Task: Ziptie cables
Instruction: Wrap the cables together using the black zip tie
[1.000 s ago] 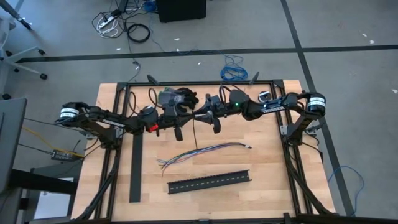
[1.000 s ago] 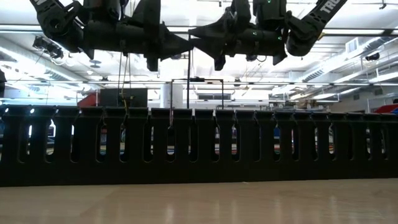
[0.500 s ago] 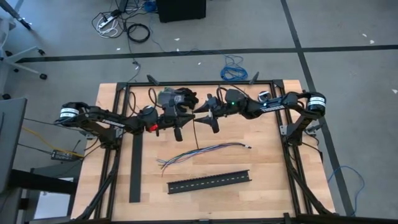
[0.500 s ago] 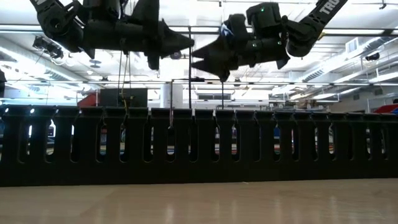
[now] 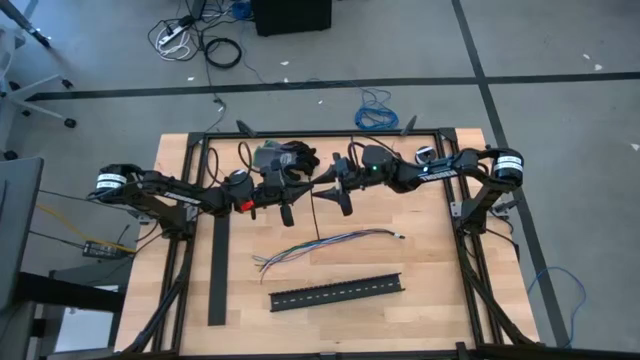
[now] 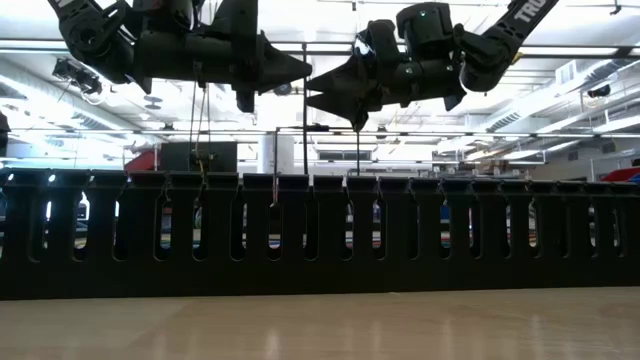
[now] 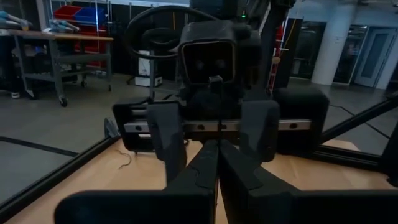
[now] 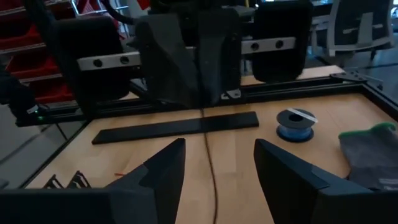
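Observation:
The cables [image 5: 322, 246], a loose bundle of thin multicoloured wires, lie flat on the wooden table, splayed at their left end. Both grippers hover above the table's far middle, tip to tip. My left gripper [image 5: 305, 183] is shut on a thin black zip tie [image 5: 315, 214], which hangs toward the cables. My right gripper [image 5: 330, 186] is open. In the right wrist view its fingers stand either side of the zip tie [image 8: 208, 157] without touching it. The black slotted channel [image 5: 335, 292] lies nearer than the cables. My left gripper pinches the zip tie's upper part [image 7: 218, 118] between its two shut fingers, which reach in level from the table's left. The tie hangs straight down below the fingertips [image 6: 304, 115]. Whether its lower end reaches the table I cannot tell.
A long black flat bar [image 5: 218, 270] lies on the table's left. A grey cloth [image 8: 368, 146] and a small blue wire spool [image 8: 296, 125] sit near the far edge. The slotted channel [image 6: 320, 235] fills the low view's foreground. A black frame [image 5: 470, 250] borders the table.
My right gripper's fingertips have tipped downward and dropped lower. The left gripper and the hanging zip tie have stayed in place.

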`<move>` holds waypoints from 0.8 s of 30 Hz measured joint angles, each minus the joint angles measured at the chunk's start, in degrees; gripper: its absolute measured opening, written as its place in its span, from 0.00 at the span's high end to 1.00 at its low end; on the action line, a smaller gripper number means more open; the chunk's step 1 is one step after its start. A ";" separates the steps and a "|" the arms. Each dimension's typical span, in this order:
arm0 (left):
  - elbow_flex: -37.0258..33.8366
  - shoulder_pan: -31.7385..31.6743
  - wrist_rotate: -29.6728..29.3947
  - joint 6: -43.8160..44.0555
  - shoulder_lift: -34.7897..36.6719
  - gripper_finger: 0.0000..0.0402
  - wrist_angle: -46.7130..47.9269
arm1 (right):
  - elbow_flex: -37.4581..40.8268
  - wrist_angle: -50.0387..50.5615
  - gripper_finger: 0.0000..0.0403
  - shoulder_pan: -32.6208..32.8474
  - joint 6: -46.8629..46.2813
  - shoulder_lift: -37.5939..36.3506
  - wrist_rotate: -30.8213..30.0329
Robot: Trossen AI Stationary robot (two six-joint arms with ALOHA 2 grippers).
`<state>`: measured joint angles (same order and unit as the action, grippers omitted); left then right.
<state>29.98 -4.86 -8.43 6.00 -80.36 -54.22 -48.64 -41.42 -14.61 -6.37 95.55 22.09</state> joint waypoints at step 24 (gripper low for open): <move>-0.09 0.11 -0.03 0.68 -0.04 1.00 0.12 | 0.00 -3.60 0.77 0.74 -0.07 -0.07 -2.43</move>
<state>29.89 -4.75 -8.46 6.68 -80.40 -54.09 -48.64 -45.03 -13.87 -6.44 95.48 19.66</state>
